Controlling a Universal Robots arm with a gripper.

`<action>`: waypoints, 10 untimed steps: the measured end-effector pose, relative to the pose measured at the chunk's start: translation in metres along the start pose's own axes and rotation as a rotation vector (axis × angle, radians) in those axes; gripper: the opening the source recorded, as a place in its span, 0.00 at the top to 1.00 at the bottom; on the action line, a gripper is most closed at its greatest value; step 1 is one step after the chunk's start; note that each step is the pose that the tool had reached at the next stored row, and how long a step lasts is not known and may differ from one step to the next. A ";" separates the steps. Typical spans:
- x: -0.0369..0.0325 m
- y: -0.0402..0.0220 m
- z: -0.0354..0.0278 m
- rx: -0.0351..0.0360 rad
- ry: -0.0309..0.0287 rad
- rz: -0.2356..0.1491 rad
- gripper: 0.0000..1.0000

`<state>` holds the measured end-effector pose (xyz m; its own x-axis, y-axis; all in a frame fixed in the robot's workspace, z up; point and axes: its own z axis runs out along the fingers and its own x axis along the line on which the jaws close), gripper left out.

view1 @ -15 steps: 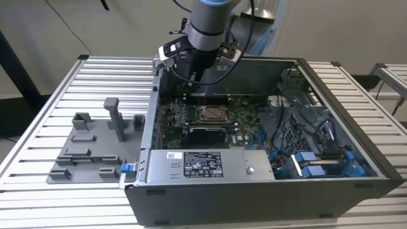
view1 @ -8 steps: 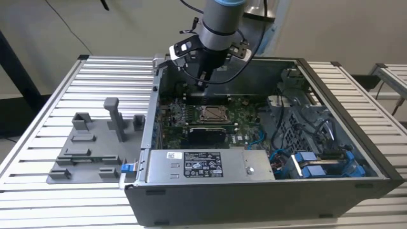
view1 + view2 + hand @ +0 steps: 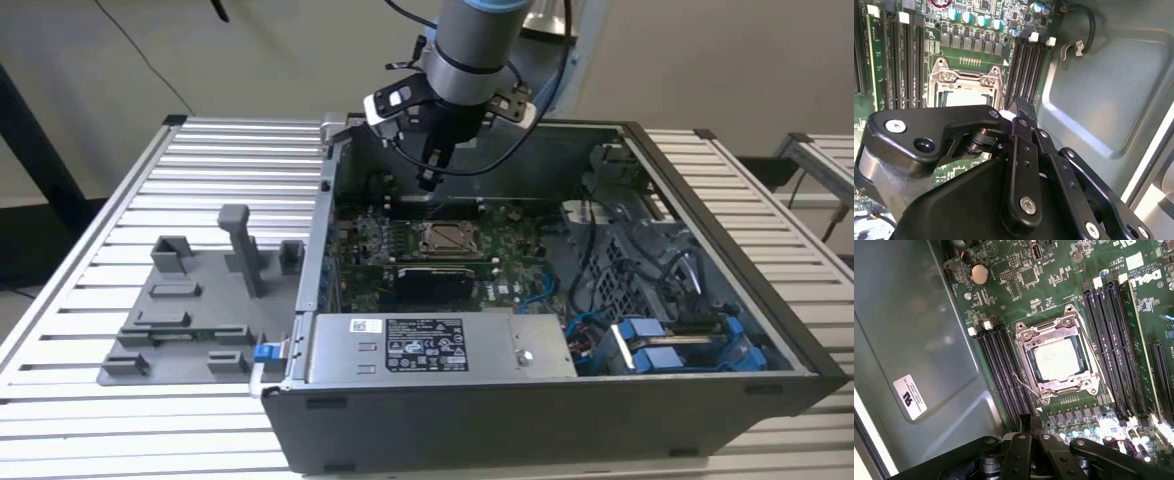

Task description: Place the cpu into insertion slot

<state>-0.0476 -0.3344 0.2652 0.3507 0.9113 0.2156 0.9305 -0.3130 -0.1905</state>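
Tally.
- Computer case: 1, on the slatted table: 1.
- Motherboard: 1.
- Insertion slot: 1, mid-board.
- Cpu: 1, lying in the slot.
- Banks of long black connector strips: 2, first bank and second bank, one along each side of the slot.
- Coin cell: 1, near the board edge by the case wall.
- White sticker: 1.
- Silver supply block: 1.
- Grey fixture plate: 1.
- Gripper: 1.
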 end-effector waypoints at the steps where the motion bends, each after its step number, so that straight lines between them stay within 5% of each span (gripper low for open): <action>1: 0.0000 0.0000 0.0000 0.0000 0.0000 0.000 0.89; 7: 0.0000 0.0000 0.0000 0.0001 -0.0002 -0.001 0.89; 10: 0.0000 0.0001 0.0003 0.0079 -0.0078 -0.042 0.89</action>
<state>-0.0475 -0.3344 0.2649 0.3100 0.9258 0.2161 0.9436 -0.2719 -0.1889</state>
